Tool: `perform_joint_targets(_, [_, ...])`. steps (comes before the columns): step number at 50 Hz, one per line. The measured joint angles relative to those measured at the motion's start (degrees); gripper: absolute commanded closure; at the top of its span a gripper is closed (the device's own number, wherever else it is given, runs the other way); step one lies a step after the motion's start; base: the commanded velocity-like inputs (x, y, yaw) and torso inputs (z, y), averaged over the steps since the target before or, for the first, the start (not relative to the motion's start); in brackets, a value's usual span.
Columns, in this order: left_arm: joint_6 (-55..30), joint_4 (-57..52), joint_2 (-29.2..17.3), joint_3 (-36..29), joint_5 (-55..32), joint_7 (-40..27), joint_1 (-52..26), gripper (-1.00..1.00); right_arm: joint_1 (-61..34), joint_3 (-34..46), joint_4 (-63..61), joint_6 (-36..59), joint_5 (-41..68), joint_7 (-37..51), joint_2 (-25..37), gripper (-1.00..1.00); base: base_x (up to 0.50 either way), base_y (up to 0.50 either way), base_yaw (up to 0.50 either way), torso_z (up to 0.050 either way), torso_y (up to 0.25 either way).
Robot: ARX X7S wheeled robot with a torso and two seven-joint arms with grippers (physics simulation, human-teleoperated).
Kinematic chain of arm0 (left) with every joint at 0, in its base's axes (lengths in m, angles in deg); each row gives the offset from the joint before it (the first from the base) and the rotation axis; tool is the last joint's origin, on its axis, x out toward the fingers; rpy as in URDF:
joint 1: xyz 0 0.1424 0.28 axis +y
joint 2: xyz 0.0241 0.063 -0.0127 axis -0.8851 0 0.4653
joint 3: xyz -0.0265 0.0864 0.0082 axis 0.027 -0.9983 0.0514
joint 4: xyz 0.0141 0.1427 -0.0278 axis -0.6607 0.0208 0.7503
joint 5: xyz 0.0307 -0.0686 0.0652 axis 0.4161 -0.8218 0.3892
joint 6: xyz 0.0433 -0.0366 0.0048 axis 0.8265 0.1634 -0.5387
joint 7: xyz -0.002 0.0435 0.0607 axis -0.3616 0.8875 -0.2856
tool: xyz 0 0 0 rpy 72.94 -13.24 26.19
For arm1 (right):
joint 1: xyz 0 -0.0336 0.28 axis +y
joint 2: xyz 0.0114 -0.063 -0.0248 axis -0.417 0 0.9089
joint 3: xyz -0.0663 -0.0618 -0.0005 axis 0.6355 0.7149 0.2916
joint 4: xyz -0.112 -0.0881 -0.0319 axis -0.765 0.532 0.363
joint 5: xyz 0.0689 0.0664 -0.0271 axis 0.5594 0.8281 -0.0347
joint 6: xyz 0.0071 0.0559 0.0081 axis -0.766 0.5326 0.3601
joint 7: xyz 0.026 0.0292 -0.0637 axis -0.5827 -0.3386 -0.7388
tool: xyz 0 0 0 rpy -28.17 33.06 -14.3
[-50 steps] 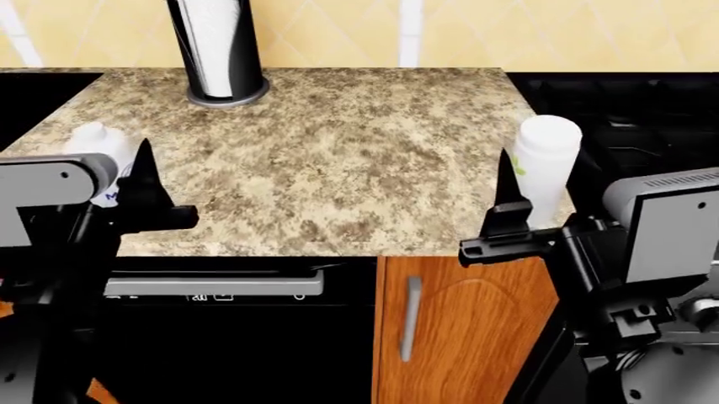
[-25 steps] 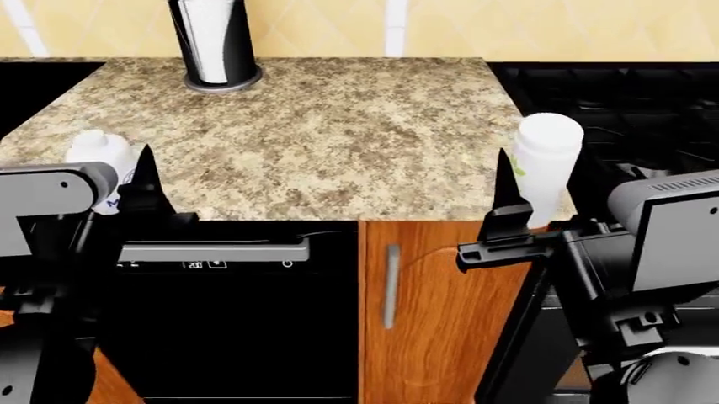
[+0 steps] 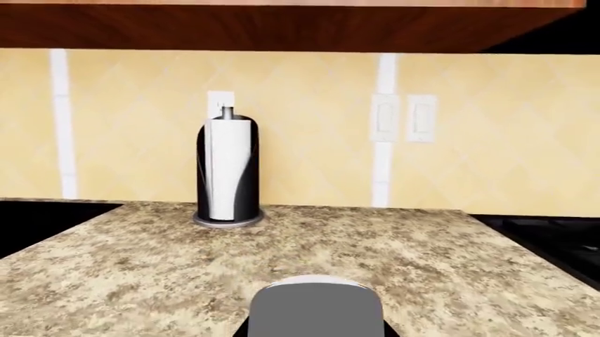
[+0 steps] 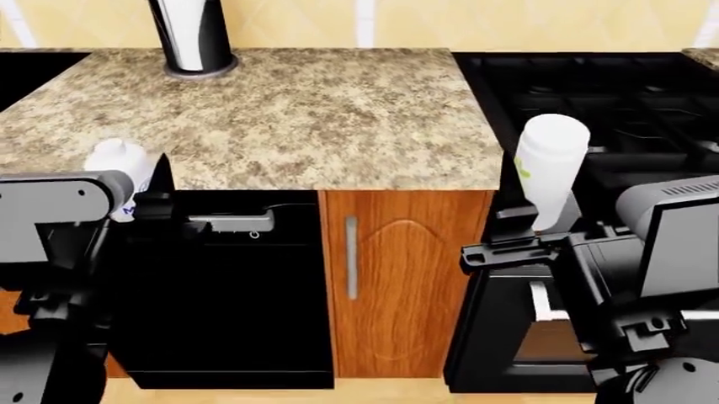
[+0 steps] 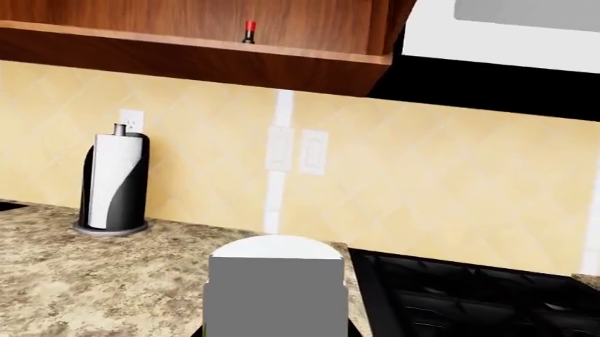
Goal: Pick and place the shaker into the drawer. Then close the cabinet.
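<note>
The shaker [image 4: 551,160], a tall white cylinder with a green mark, is held off the counter in front of the stove. My right gripper [image 4: 528,223] is shut on its lower end. In the right wrist view the shaker [image 5: 275,281] fills the space at the jaws and hides them. My left gripper [image 4: 151,194] is shut on a white bottle with a blue label [image 4: 118,164], which hangs past the counter's front edge. That bottle [image 3: 317,312] likewise hides the left jaws. The drawer is out of view. A narrow wooden cabinet door [image 4: 399,278] with a silver bar handle stands shut under the counter.
The granite counter [image 4: 315,109] carries a paper towel holder [image 4: 189,38] at its back. A black stove [image 4: 584,93] adjoins it on the right, with its oven front [image 4: 545,337] below. A black dishwasher [image 4: 225,295] sits left of the wooden door.
The view has pulled back from the counter and shifted right, showing the cabinet fronts and stove. The shaker and the bottle have come off the counter with my grippers.
</note>
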Motion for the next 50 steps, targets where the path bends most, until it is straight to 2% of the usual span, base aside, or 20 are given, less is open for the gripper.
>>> perform_joint_targets(14, [0.03, -0.24, -0.12, 0.6, -1.3, -0.96, 0.99, 1.0, 2.59, 0.91, 0.56, -3.15, -1.29, -0.45, 0.29, 1.0, -0.41, -0.32, 0.0, 0.0, 0.0])
perform_joint_targets(28, [0.52, -0.1, -0.18, 1.09, -2.91, -1.84, 1.8, 1.0, 4.02, 1.29, 0.83, -4.78, -1.95, -0.19, 0.7, 1.0, -0.15, -0.5, 0.0, 0.001, 0.0])
perform_joint_targets(50, [0.49, -0.35, -0.73, 1.14, -4.95, -3.38, 2.33, 1.0, 4.93, 1.41, 0.54, -6.13, -1.57, 0.8, 1.72, 1.0, -0.02, -0.5, 0.0, 0.0, 0.0])
